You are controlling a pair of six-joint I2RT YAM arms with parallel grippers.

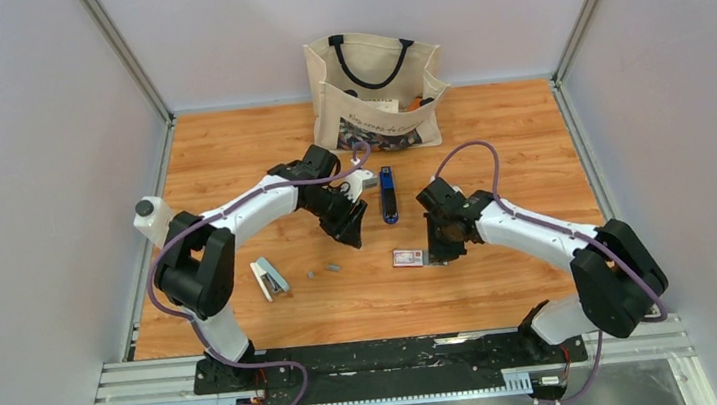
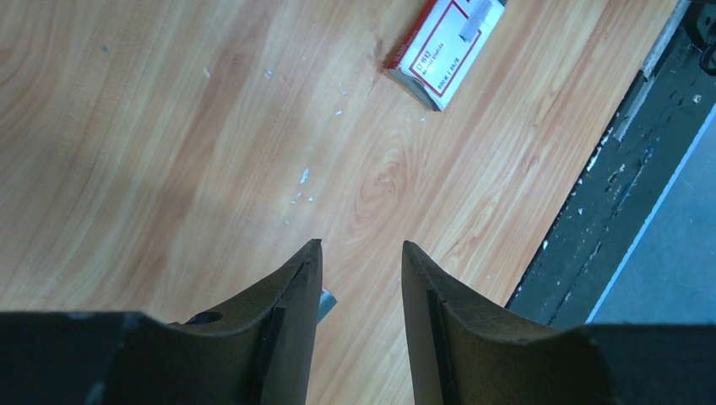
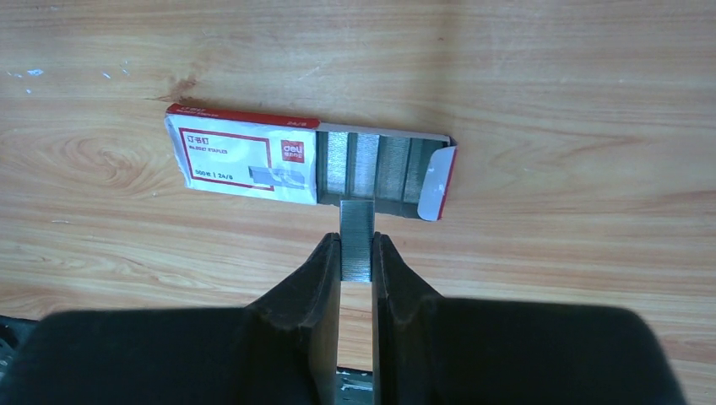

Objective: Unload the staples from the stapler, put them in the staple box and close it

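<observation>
Pinching staples (image 3: 357, 226) in R hand (image 3: 357, 240), stapler (image 1: 388, 195) lying near L hand (image 2: 361, 246)

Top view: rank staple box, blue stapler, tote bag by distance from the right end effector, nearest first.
From the right end effector, which grips a staple strip:
1. Staple box: right beside it, on its left.
2. Blue stapler: farther back, mid-table.
3. Tote bag: against the back wall.
</observation>
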